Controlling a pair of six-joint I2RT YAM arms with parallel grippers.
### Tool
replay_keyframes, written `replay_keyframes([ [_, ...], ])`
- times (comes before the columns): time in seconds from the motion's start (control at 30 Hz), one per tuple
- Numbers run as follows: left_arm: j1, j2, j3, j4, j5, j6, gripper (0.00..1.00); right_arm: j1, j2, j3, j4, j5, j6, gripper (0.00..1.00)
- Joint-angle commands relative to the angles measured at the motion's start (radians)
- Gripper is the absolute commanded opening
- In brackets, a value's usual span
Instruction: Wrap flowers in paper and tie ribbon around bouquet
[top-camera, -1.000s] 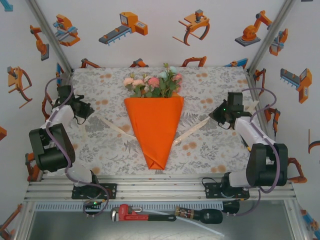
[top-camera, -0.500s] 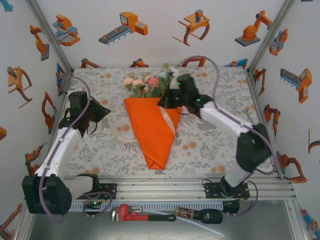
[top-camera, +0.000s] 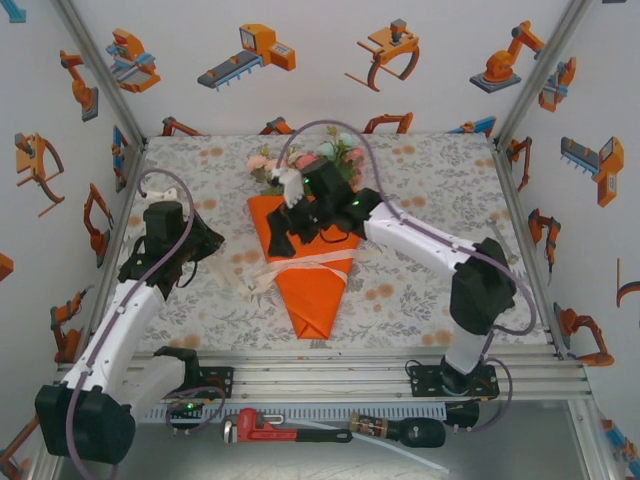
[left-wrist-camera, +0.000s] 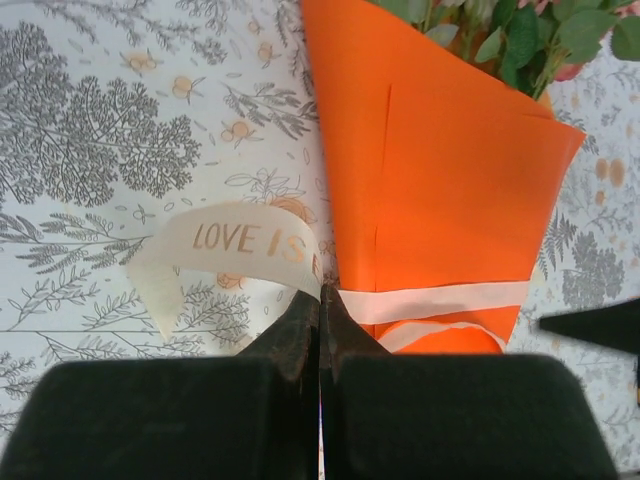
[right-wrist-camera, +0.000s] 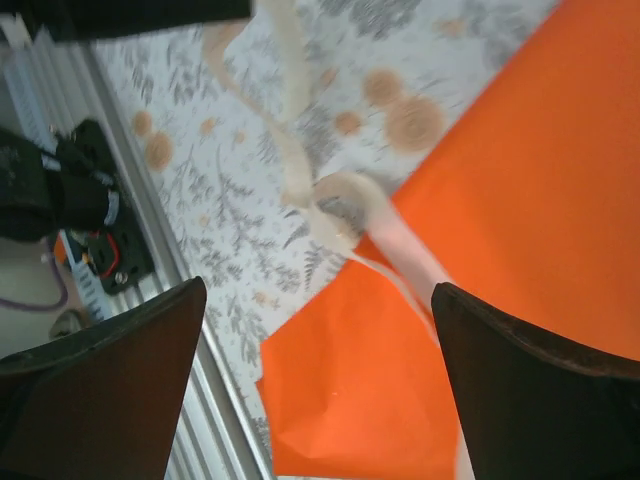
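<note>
One bouquet (top-camera: 318, 295): cone of orange paper (left-wrist-camera: 440, 200) lying mid-tabletop (top-camera: 440, 165), tip toward the arm bases, flowers (left-wrist-camera: 520, 40) at the far open end. One ribbon (left-wrist-camera: 245, 238), cream, lettered "LOVE IS", banded across the cone's lower part, with a loose loop at its left edge. Left pincer (left-wrist-camera: 320, 305): together, clamped on the ribbon beside the cone. Right pincer (right-wrist-camera: 318, 375): spread wide, holding nothing, above the cone.
</note>
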Motion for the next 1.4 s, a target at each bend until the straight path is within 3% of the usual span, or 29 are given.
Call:
replay_keyframes([
  [0.0, -0.039, 0.003, 0.026, 0.045, 0.103, 0.104, 0.0, -0.046, -0.041, -0.05, 0.034, 0.085, 0.087, 0.8],
  [0.07, -0.102, 0.02, 0.053, 0.048, 0.116, 0.156, 0.0, -0.118, -0.051, -0.092, 0.023, 0.206, 0.183, 0.75],
  [0.17, -0.175, 0.054, 0.086, 0.028, 0.06, 0.2, 0.0, -0.26, -0.064, -0.173, -0.093, 0.423, 0.453, 0.71],
  [0.27, -0.189, 0.079, 0.088, 0.034, 0.04, 0.202, 0.0, -0.336, -0.078, -0.267, -0.135, 0.431, 0.66, 0.7],
  [0.4, -0.192, 0.104, 0.092, 0.051, 0.056, 0.212, 0.0, -0.337, -0.068, -0.348, -0.074, 0.41, 0.759, 0.7],
  [0.57, -0.191, 0.131, 0.105, 0.043, 0.053, 0.229, 0.0, -0.322, 0.017, -0.329, -0.044, 0.307, 0.812, 0.66],
  [0.8, -0.193, 0.144, 0.102, 0.053, 0.044, 0.226, 0.0, -0.292, 0.079, -0.311, -0.074, 0.301, 0.833, 0.66],
  [0.97, -0.193, 0.154, 0.104, 0.055, 0.046, 0.225, 0.0, -0.289, 0.059, -0.33, -0.073, 0.329, 0.834, 0.44],
  [1.17, -0.193, 0.163, 0.101, 0.064, 0.052, 0.218, 0.0, -0.289, 0.016, -0.317, -0.132, 0.387, 0.778, 0.32],
  [1.37, -0.193, 0.17, 0.101, 0.066, 0.053, 0.221, 0.0, -0.289, 0.002, -0.278, -0.183, 0.397, 0.717, 0.42],
])
